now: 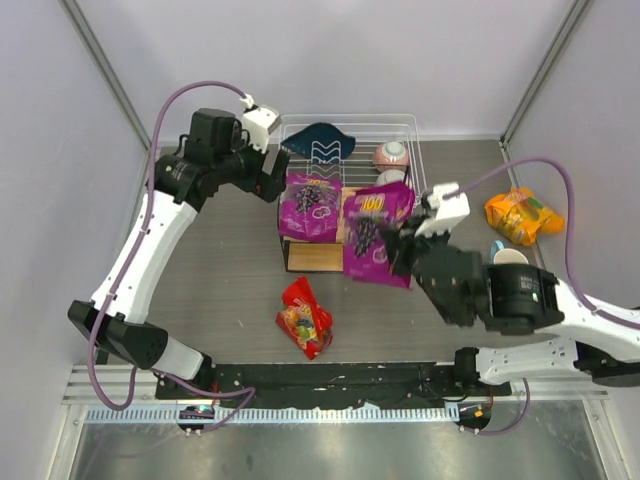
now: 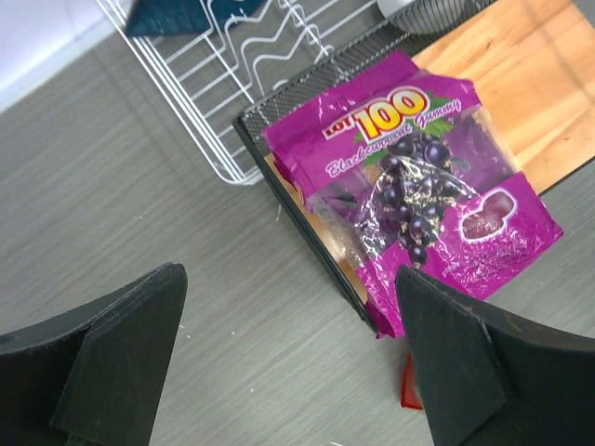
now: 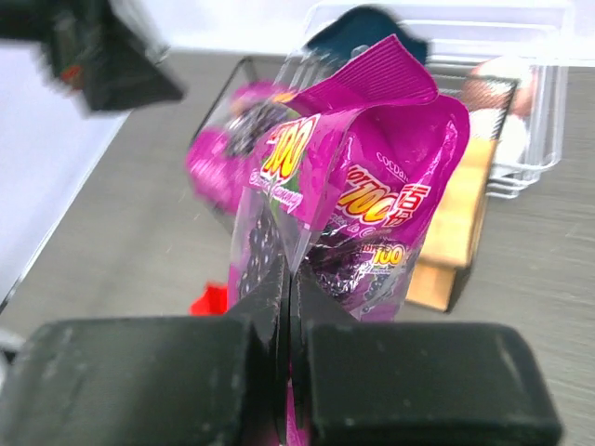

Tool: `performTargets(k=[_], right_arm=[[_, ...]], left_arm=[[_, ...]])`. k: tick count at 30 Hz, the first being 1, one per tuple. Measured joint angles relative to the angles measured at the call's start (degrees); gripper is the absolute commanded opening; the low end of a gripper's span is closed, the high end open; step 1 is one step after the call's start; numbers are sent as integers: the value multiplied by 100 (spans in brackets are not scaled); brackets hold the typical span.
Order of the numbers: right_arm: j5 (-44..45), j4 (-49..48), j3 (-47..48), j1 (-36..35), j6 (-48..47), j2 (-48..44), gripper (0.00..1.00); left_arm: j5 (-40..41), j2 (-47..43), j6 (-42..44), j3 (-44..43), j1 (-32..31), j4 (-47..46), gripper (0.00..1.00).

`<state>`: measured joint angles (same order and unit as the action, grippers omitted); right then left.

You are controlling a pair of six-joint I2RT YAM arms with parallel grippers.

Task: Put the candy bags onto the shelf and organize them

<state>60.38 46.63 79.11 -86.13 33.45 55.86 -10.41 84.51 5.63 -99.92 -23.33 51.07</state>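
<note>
Now we hold a purple bag [image 3: 372, 177] clamped in the right claw [image 3: 290, 297] over the shelf [image 1: 312, 258], right half; left claw [image 2: 290, 325] gapes.

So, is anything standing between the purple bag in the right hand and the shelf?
Nothing visible. The right hand holds the purple bag by the shelf; the other purple bag covers only its left side.
</note>
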Motion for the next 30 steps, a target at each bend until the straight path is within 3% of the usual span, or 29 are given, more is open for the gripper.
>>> performTargets(k=[4,8,13,24,30], right_arm=[[-723,-494,334,1792,-708,433,1],[-1517,-782,339,2855,-1200,942,1],[-3112,-1128,337,4009,-1399,1375,1],[-4909,-1764,-35,5045,-1403,1628,1],[-5322,-2050,-476,5633,-1198,1628,1]], left_arm=[[35,33,116,-267,17,7,100],[39,140,223,-420,26,11,100],[33,205,258,-420,87,31,100],[-35,221,341,-420,214,26,100],[-81,313,345,-420,249,24,100]])
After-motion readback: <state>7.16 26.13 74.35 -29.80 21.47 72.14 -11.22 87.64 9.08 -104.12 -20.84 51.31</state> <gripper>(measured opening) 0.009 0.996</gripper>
